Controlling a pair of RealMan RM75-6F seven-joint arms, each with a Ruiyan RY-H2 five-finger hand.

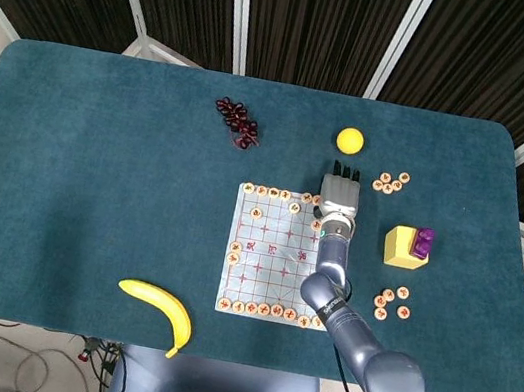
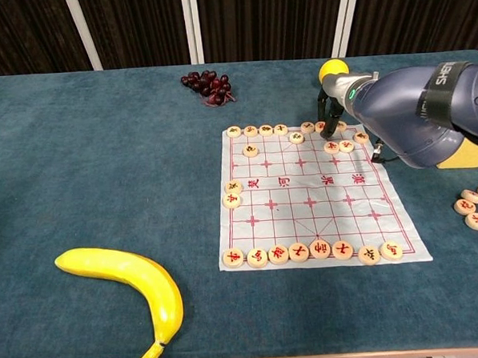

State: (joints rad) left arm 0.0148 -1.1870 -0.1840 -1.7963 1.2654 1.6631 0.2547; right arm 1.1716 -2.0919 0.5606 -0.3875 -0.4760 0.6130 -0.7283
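At the far right corner of the chess board (image 2: 316,192), a small round chess piece (image 2: 323,127), judged light, hard and slippery, best pinched by its rim, is touched by the right hand (image 1: 339,190), whose grip cannot be told.

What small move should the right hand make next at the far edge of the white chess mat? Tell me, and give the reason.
Probably a slight lift. The right hand points its fingertips down at the far row of round wooden chess pieces on the white paper chess mat; whether it holds one cannot be told, and lifting would show.
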